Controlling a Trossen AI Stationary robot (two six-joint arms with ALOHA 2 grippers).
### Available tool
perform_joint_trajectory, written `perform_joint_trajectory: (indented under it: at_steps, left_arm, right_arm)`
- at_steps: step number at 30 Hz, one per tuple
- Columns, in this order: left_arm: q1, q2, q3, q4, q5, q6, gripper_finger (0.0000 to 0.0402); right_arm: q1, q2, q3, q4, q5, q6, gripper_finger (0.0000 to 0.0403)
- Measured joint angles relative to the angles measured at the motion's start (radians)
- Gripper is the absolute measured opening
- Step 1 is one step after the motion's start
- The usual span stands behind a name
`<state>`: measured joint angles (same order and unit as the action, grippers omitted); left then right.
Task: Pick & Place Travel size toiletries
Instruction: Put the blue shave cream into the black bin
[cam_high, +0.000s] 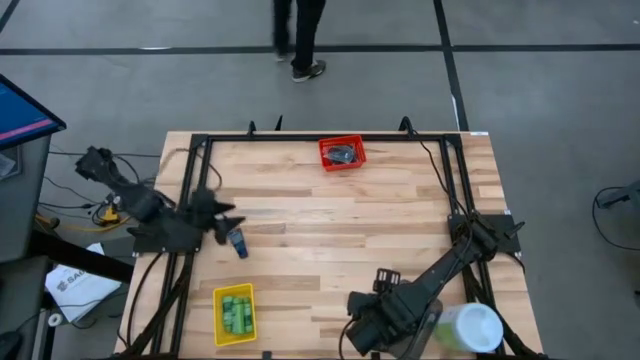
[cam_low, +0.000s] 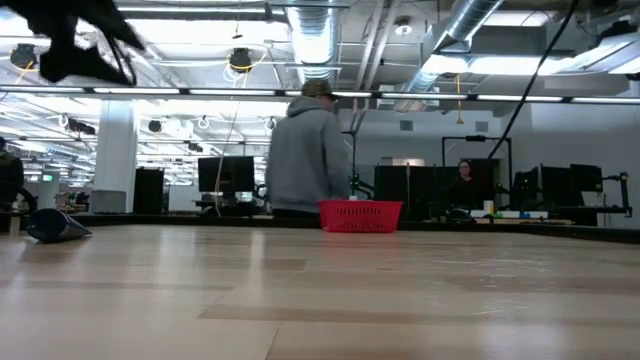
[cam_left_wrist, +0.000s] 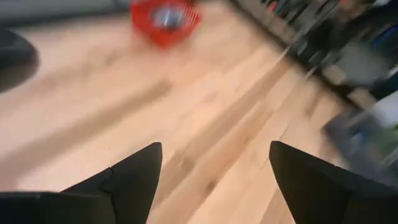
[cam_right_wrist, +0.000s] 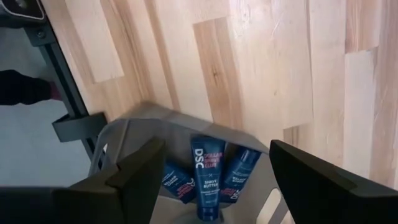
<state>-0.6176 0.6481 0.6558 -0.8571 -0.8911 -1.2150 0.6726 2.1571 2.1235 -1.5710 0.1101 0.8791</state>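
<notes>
A dark blue tube lies on its side on the table near the left edge, and shows in the low view as the tube. My left gripper is open just beside and above it, holding nothing. Three dark blue tubes lie in a grey container at the near edge. My right gripper hangs open over that container, apart from the tubes. Green bottles lie in a yellow container. Dark grey pucks sit in a red container.
A big pale green and white tub stands at the near right corner beside my right arm. The red container sits at the far edge. A black frame borders the table. A person stands beyond the far edge. Bare wood fills the middle.
</notes>
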Motion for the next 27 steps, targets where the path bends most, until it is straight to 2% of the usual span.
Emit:
perform_joint_trajectory:
  at_steps: [2,5,8,11,13,17,19,23,27]
  left_arm:
    - [0.037,0.089,-0.02,0.0,0.102,-0.083,0.0289]
    - [0.105,0.223,-0.038,-0.002,0.309,-0.209,0.0281]
    - [0.149,0.355,-0.048,-0.002,0.498,-0.268,0.0269]
    - [0.167,0.466,-0.048,0.001,0.641,-0.286,0.0258]
    - [0.168,0.516,-0.048,0.001,0.697,-0.292,0.0251]
    - [0.157,0.563,-0.048,0.016,0.71,-0.426,0.0239]
    - [0.154,0.564,-0.048,0.038,0.669,-0.512,0.0235]
    - [0.154,0.55,-0.047,0.064,0.585,-0.592,0.0232]
    - [0.151,0.549,-0.047,0.066,0.584,-0.661,0.0232]
  right_arm:
    - [0.0,0.0,0.0,0.0,-0.001,0.001,0.028]
    - [-0.001,0.0,0.0,0.0,-0.003,0.001,0.028]
    - [-0.002,0.0,0.0,0.0,-0.003,0.001,0.0281]
    - [-0.001,0.0,0.0,0.0,-0.003,0.004,0.028]
    - [-0.001,0.0,0.0,0.0,-0.003,0.01,0.0281]
    - [0.0,0.0,0.0,0.0,-0.003,0.011,0.0281]
    - [0.002,0.0,0.0,0.0,-0.004,0.011,0.0281]
    - [0.008,0.0,0.0,0.0,-0.003,0.011,0.0281]
    - [0.016,0.0,0.0,0.0,-0.001,0.011,0.0281]
